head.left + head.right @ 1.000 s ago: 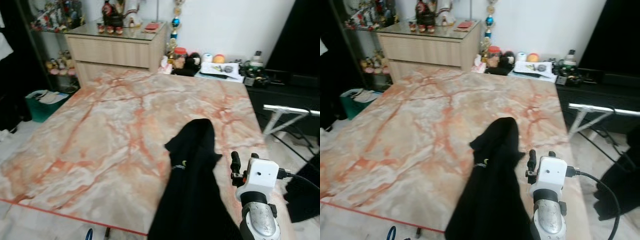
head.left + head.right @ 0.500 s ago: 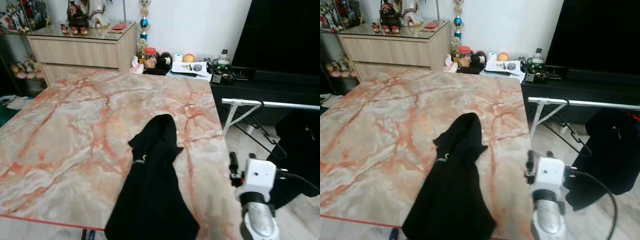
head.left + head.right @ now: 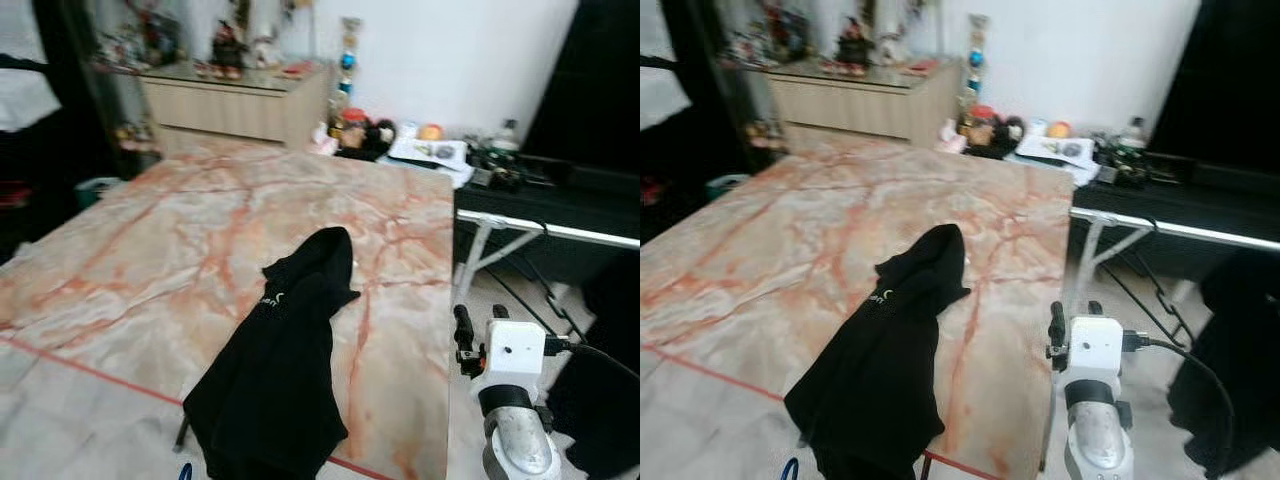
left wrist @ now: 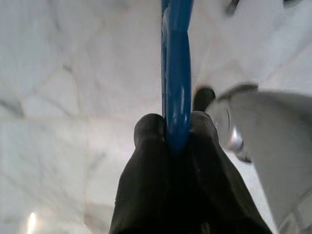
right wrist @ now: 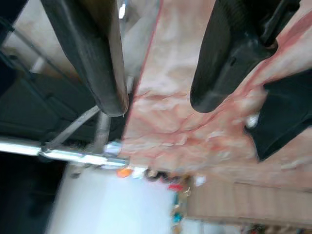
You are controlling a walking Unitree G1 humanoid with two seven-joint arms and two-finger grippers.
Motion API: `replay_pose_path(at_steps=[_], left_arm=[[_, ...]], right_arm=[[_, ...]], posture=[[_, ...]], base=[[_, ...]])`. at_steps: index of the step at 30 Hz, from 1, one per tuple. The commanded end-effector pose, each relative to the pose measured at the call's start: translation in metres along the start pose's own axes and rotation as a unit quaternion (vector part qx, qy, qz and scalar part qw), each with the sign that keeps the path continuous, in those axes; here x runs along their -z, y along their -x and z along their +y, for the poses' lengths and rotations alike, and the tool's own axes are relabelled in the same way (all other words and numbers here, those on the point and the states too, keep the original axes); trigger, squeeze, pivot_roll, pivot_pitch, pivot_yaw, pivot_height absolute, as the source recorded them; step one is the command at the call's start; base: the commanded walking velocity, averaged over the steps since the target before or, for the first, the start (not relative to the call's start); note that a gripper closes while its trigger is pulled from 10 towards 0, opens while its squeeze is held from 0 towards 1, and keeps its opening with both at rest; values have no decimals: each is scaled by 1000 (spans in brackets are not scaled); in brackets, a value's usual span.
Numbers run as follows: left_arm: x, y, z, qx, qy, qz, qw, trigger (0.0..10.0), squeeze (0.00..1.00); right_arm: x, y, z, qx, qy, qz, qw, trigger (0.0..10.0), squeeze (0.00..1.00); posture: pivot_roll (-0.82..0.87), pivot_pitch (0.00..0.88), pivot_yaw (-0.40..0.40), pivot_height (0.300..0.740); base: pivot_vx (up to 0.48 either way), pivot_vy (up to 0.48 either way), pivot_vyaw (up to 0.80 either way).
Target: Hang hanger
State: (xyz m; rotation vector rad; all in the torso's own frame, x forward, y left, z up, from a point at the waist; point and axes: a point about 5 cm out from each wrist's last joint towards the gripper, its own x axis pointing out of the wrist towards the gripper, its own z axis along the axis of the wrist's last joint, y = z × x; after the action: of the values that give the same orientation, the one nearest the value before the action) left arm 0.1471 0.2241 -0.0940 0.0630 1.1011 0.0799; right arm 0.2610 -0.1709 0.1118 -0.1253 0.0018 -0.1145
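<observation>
Hanger [image 4: 178,87] — blue — clamped in the left hand [image 4: 176,134]; right hand [image 5: 158,105] released beside the marble table [image 3: 200,250].

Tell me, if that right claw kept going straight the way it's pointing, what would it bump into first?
Probably nothing close: the open right gripper points out over the marble table's edge, towards the metal rack bar and dark cabinet beyond. Depth is hard to judge.

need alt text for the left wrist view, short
Left pincer shut on a blue hanger, its two black fingers clamping the hanger's edge. Behind them, pale marbled floor, and a silver part of the robot beside them.
</observation>
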Motion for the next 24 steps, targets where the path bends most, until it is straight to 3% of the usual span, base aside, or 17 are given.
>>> replay_pose_path(at_steps=[1, 20, 24], left_arm=[[-3, -1, -2, 2, 0, -3, 1000, 10000, 0], [-4, -1, -2, 4, -2, -2, 1000, 10000, 0], [-4, -1, -2, 5, -2, -2, 1000, 10000, 0]], right_arm=[[1, -1, -4, 9, 4, 5, 1000, 10000, 0], [30, 4, -18, 68, -24, 74, 995, 10000, 0], [35, 5, -19, 77, -36, 89, 992, 10000, 0]], posture=[[117, 0, -18, 740], [122, 1, -17, 740], [120, 2, -16, 740]], base=[[0, -307, 0], [0, -313, 0], [0, -311, -659]])
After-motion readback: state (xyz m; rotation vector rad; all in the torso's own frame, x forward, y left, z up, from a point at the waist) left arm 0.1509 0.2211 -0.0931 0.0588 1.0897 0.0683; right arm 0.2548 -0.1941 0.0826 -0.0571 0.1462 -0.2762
